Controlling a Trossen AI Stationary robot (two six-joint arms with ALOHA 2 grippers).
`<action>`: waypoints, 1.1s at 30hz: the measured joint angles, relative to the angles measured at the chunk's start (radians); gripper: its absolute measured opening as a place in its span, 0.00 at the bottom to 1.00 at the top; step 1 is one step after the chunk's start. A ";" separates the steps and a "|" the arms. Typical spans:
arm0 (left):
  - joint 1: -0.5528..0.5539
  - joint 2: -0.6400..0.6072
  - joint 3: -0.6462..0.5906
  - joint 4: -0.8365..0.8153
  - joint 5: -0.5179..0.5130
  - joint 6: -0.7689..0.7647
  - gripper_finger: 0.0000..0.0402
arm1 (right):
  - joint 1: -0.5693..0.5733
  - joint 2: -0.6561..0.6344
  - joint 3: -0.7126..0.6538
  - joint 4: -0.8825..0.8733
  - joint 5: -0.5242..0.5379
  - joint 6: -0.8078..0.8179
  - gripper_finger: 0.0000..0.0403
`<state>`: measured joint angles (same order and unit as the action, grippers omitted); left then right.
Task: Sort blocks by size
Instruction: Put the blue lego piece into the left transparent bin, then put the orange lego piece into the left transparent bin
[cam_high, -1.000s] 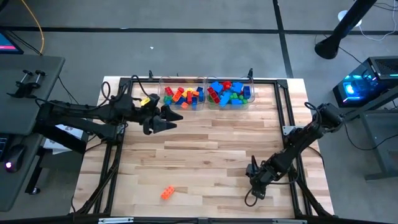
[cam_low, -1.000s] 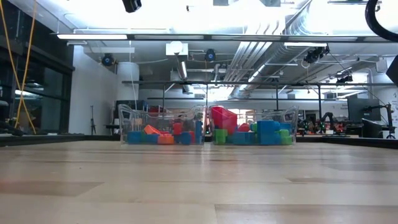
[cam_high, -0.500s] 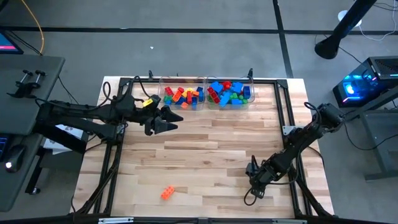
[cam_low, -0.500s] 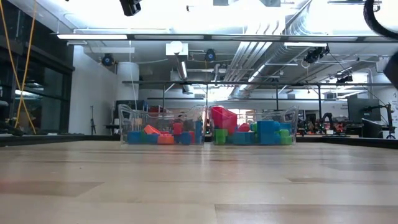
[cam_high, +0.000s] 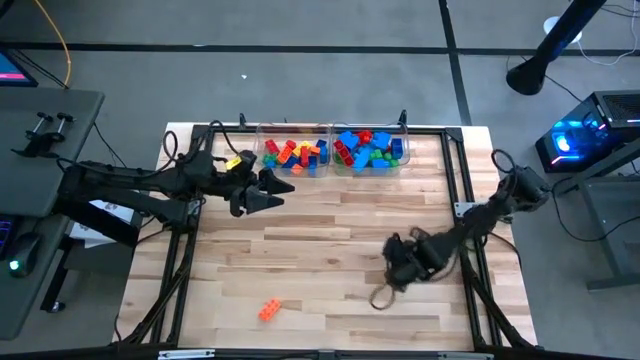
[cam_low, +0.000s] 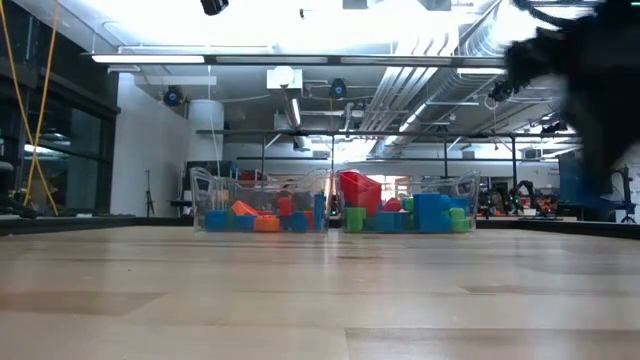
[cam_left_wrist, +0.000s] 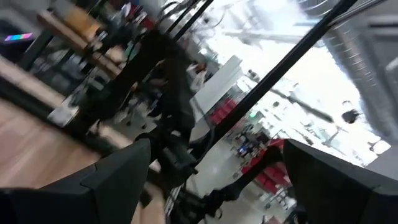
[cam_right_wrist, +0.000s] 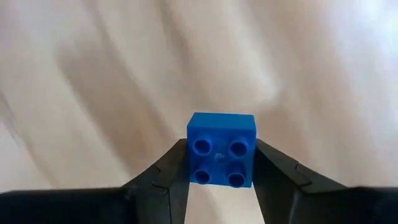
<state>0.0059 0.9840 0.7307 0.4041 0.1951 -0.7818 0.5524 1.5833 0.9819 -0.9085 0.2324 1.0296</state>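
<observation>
Blue four-stud cube block, right gripper clamping

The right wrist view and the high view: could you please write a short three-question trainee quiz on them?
1. True or false: the right tool is empty.
2. How many clear plastic bins stand at the table's far edge? A one, B two, C three.
3. What colour is the lone studded plastic brick lying on the wooden table?
Key: 1 false, it grips a small blue four-stud plastic brick; 2 B; 3 orange.
</observation>
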 joint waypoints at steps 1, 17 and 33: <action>0.000 0.000 0.000 0.025 0.000 0.000 0.88 | -0.033 -0.001 0.024 0.007 0.046 -0.041 0.34; -0.037 0.000 0.000 0.454 0.008 -0.001 0.88 | -0.755 -0.003 0.167 0.900 0.047 -0.671 0.34; -0.054 0.006 0.000 0.454 -0.053 0.024 0.88 | -0.885 0.244 0.320 1.094 -0.094 -0.541 0.62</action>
<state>-0.0483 0.9905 0.7307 0.8585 0.1425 -0.7580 -0.3330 1.8270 1.3017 0.1852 0.1379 0.4889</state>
